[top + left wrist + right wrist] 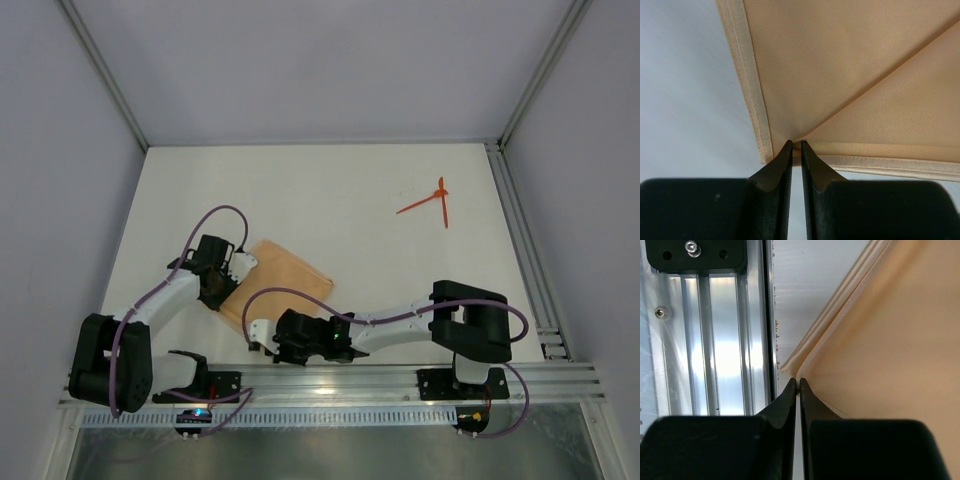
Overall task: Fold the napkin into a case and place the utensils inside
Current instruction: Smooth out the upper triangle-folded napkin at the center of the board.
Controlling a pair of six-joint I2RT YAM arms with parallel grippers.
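Pinching napkin (285, 280) corners: left gripper (795, 146) jaws narrow on the folded corner, right gripper (798, 382) jaws closed on the hem. Crease runs diagonally ahead-right from the left jaws. Utensils (432, 203) lie well apart.

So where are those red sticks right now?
In the top view the utensils lie crossed at the far right of the table, well apart from the napkin.
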